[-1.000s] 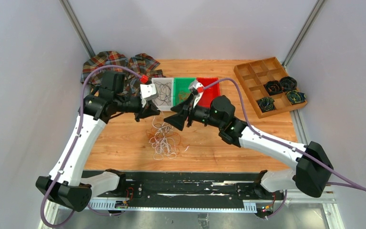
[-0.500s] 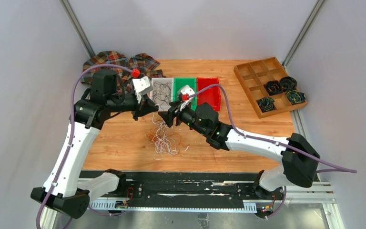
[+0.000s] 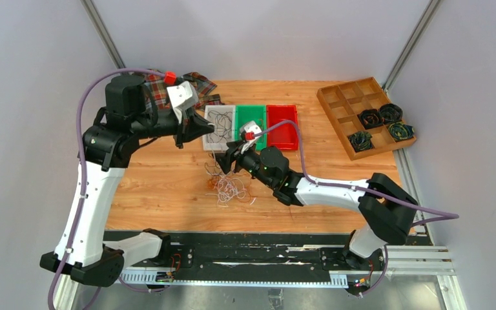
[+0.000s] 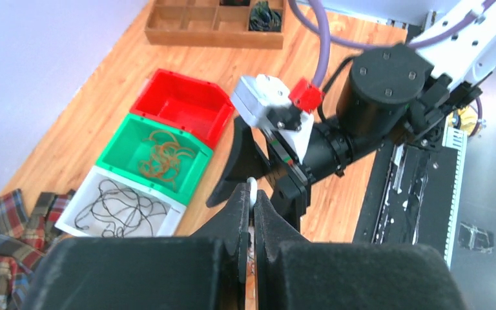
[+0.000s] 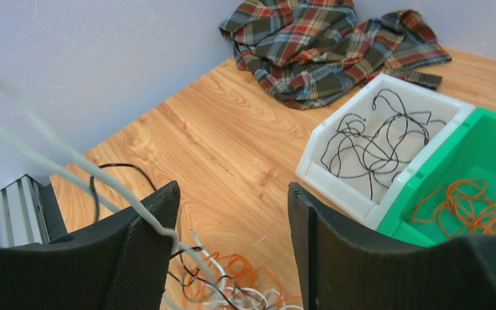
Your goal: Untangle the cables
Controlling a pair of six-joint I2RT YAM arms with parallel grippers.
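The left gripper point(image 4: 250, 205) is pressed shut, and a pale strand point(image 4: 250, 185) seems to be pinched at its tips, though the fingers hide most of it. The right gripper point(image 5: 232, 194) is held level with its jaws apart, well above the cables point(image 3: 229, 187), a loose bunch of white, orange and black strands lying on the wooden table point(image 3: 168, 187) near the white bin point(image 5: 336, 184).

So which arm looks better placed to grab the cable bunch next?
Probably the right: the right gripper is open, though well above the cables, while the left gripper is shut on a pale strand, held high above them.
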